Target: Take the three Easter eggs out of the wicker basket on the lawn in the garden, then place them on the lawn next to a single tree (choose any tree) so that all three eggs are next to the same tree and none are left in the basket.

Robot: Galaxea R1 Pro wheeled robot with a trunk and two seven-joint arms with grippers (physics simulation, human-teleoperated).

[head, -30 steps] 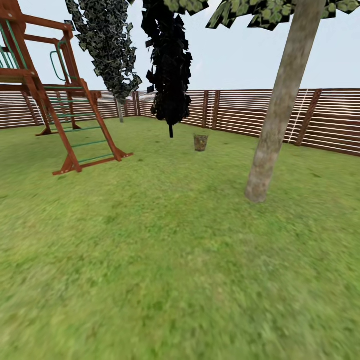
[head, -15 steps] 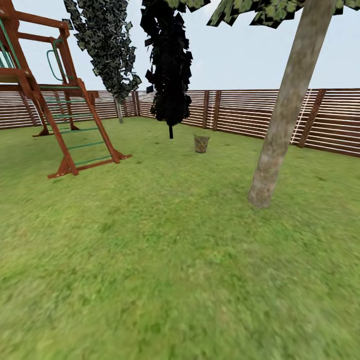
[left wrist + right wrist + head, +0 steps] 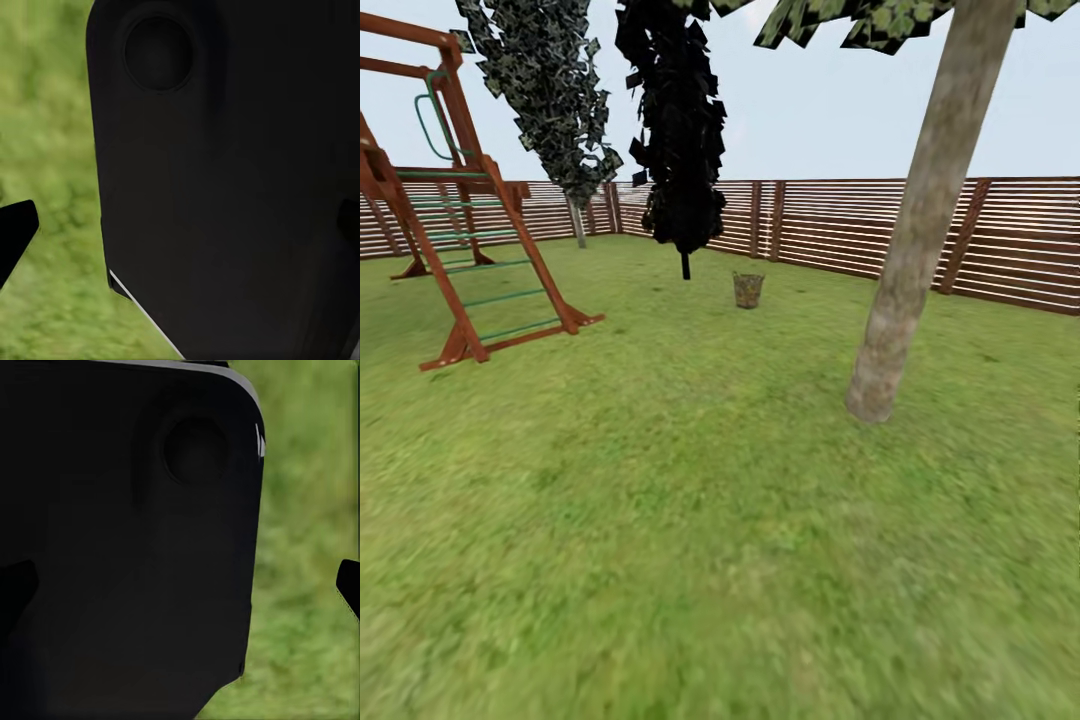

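The small brown open-weave wicker basket [image 3: 748, 290] stands far off on the green lawn [image 3: 660, 520], beyond the pale mottled leaning tree trunk [image 3: 905, 270]. Its eggs, too distant to see, are probably light, smooth and best gripped across the middle. The red wooden playset [image 3: 450, 250] stands well aside. Whether either arm's jaws are apart or together, I cannot tell.

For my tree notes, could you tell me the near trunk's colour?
Pale grey-tan and mottled; the tree shows best in the head view.
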